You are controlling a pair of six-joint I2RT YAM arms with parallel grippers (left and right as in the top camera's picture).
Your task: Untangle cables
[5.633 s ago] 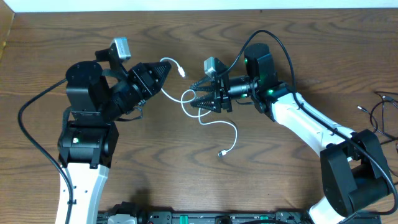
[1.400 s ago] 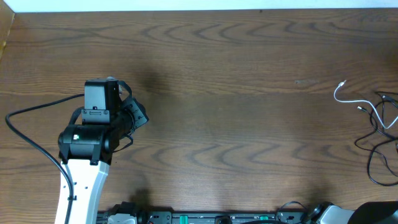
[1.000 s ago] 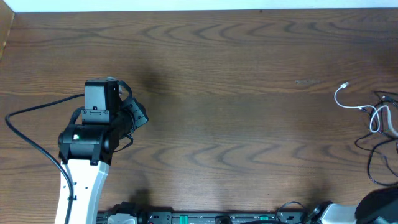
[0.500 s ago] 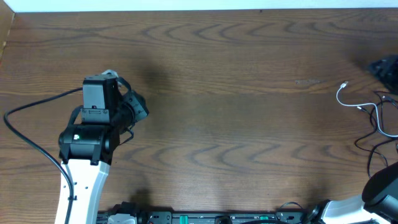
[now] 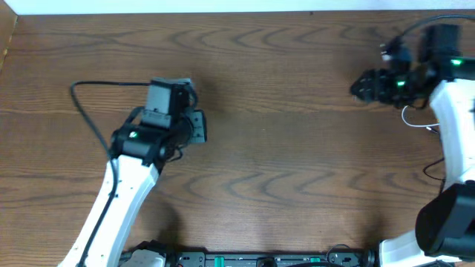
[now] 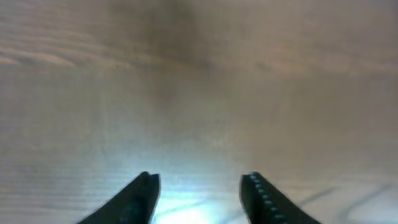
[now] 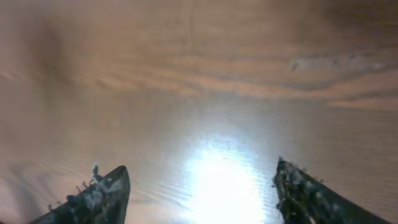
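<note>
No readable text in this one, folks.

Nothing legible anywhere: the black housing (image 5: 165,100) behind the left claw (image 5: 202,126) looks plain, and so does the white arm link (image 5: 453,111) behind the right claw (image 5: 356,87). The green light (image 5: 134,135) back of the left claw and the green light (image 5: 398,83) right behind the right one are just glowing dots. Both wrist views show blurry wood table (image 5: 282,148) ahead of the claws, no lettering.
</note>
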